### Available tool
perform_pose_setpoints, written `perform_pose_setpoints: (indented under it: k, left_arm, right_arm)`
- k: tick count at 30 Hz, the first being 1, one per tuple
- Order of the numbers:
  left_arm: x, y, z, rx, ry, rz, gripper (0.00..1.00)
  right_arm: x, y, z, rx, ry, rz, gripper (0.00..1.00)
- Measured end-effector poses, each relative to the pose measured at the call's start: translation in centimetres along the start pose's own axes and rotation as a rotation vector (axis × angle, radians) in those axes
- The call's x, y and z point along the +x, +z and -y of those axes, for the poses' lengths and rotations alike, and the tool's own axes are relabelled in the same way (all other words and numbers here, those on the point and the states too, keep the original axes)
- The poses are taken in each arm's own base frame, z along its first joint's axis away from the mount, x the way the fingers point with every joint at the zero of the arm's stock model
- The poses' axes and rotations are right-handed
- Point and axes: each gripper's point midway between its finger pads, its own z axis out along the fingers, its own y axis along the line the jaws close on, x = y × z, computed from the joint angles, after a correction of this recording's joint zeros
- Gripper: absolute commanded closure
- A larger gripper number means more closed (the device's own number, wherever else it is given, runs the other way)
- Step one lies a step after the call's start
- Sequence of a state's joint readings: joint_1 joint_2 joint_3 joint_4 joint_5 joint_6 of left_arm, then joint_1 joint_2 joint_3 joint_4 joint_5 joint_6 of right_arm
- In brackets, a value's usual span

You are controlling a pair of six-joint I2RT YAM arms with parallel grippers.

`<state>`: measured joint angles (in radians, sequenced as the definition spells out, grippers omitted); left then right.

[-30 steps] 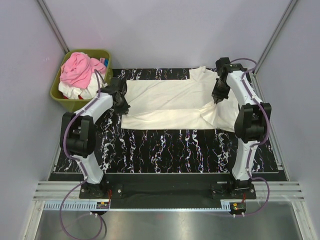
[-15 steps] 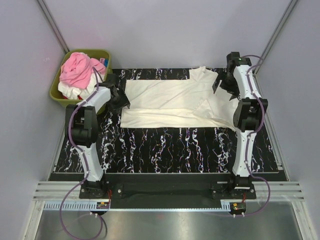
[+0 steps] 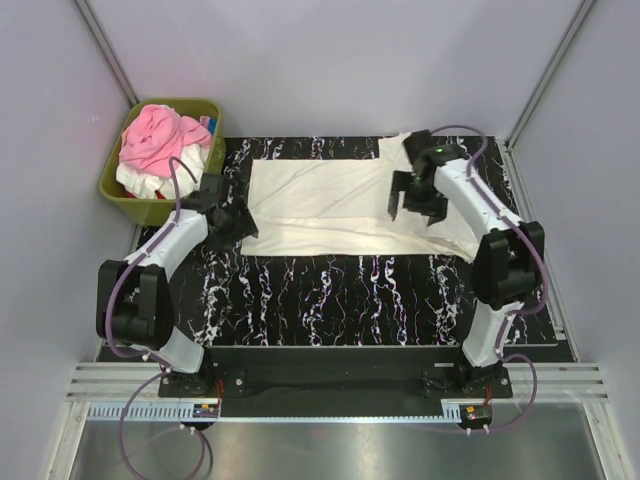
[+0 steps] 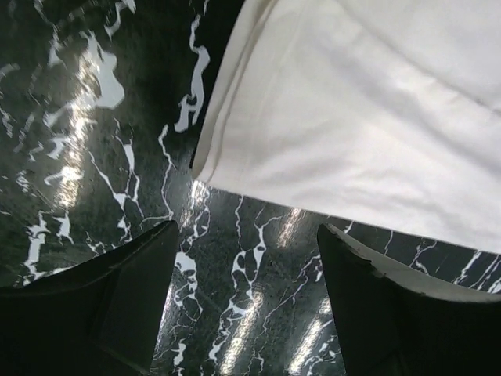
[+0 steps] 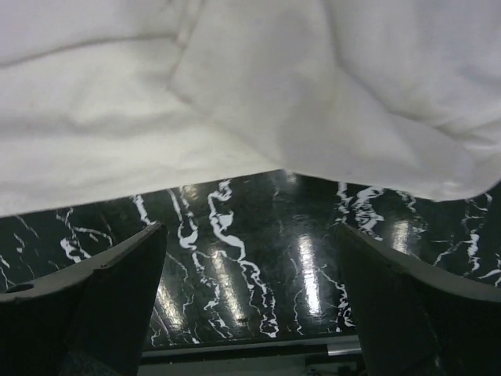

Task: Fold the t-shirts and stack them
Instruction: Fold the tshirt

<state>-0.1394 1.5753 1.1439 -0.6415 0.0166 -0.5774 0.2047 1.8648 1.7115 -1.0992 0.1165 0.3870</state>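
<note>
Green bin (image 3: 108,186) with pink and white clothes (image 3: 155,138) sits out past my left gripper (image 3: 238,216), on its outer side. Left jaws are spread wide and empty, low over the black marbled mat (image 3: 330,290). The cream t-shirt (image 3: 330,200) lies flat just ahead of my left fingers (image 4: 117,298), its corner in line with the gap. My right gripper (image 3: 410,205) hangs over the shirt's rumpled right end, jaws wide, holding nothing, the shirt's edge just ahead.
</note>
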Motion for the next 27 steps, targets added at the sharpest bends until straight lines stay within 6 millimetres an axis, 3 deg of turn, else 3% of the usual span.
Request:
perform_pose_setpoints:
  k: [2, 4, 7, 10, 17, 25, 27]
  left_arm:
    - [1.9, 0.4, -0.4, 0.008, 0.006, -0.017, 0.25]
    - [4.0, 1.3, -1.0, 0.003, 0.009, -0.051, 0.26]
    - [7.4, 2.7, -2.0, -0.007, 0.014, -0.113, 0.28]
    - [9.2, 3.5, -2.3, -0.004, 0.02, -0.136, 0.3]
    - [7.6, 4.7, -0.4, 0.103, 0.017, -0.022, 0.36]
    - [6.7, 5.2, 0.9, 0.193, 0.009, 0.076, 0.39]
    - [6.6, 5.2, 1.0, 0.2, 0.006, 0.084, 0.48]
  right_arm:
    - [1.8, 0.3, -3.1, -0.027, -0.098, -0.01, 0.09]
    - [3.2, 1.1, -4.6, -0.017, -0.169, -0.032, 0.11]
    - [3.8, 2.8, -4.8, 0.055, -0.244, -0.059, 0.15]
    - [2.7, 4.3, -4.8, 0.129, -0.292, -0.054, 0.17]
    - [0.8, 6.0, -4.6, 0.211, -0.347, -0.04, 0.23]
    - [2.1, 8.2, -4.5, 0.246, -0.401, -0.1, 0.25]
    - [2.3, 8.6, -4.5, 0.253, -0.411, -0.111, 0.28]
